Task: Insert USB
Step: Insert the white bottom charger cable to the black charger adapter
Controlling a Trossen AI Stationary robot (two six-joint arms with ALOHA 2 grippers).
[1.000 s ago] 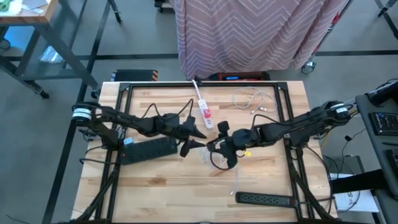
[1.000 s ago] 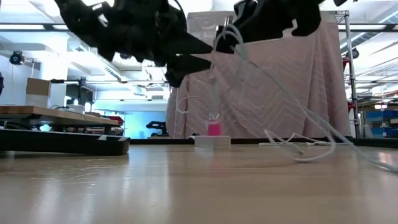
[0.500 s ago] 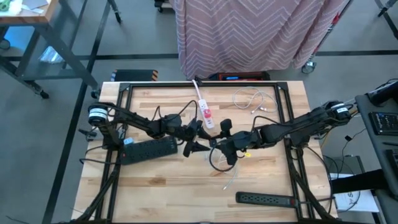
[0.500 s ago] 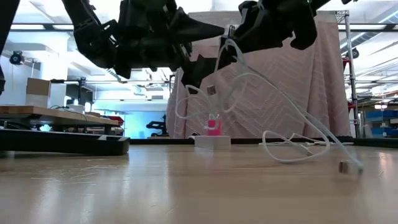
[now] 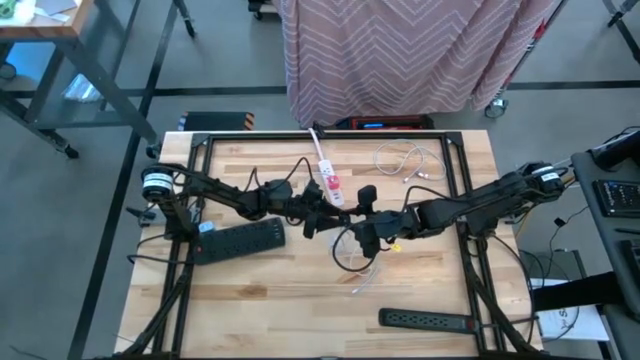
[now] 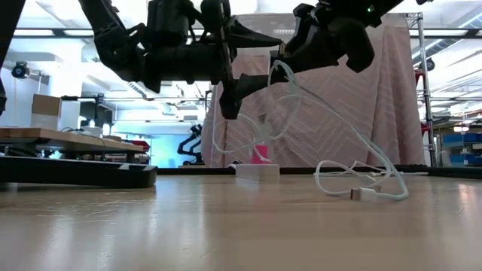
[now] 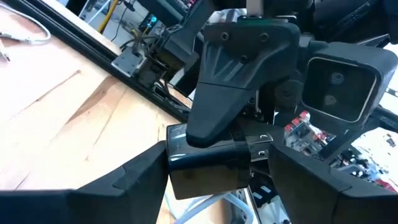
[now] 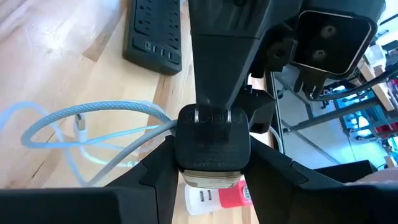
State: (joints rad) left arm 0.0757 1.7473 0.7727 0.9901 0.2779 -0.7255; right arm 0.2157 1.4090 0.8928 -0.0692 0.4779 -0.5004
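My right gripper (image 5: 352, 228) is above the middle of the table, shut on a small black adapter block (image 8: 211, 146). A pale blue-white cable (image 5: 350, 262) runs from the block down to the table in loops (image 6: 331, 128). Its free USB plug (image 6: 363, 194) lies on the wood and also shows in the right wrist view (image 8: 79, 127). My left gripper (image 5: 322, 213) is open and meets the right gripper tip to tip. Its fingers (image 7: 134, 180) stand on either side of the same block (image 7: 211, 162). Whether they touch it I cannot tell. My right gripper pinches the black adapter block by two opposite sides (image 8: 181, 155) between its two fingers. It comes slanting down from the table's right side. The block is lifted clear of the table. The cable hangs slack below it, its lower loops and plug on the wood.
A black power strip (image 5: 240, 240) lies at the left, under my left arm. A second black strip (image 5: 425, 320) lies near the front right. A white strip with a pink part (image 5: 328, 180) lies just beyond the grippers. Another white cable (image 5: 405, 160) lies at the far right.
My left gripper has gone toward the table's right edge and a little farther back, up to my right gripper, until its open fingers stand around the block. The cable's loops have swung and its free plug has slid along the table.
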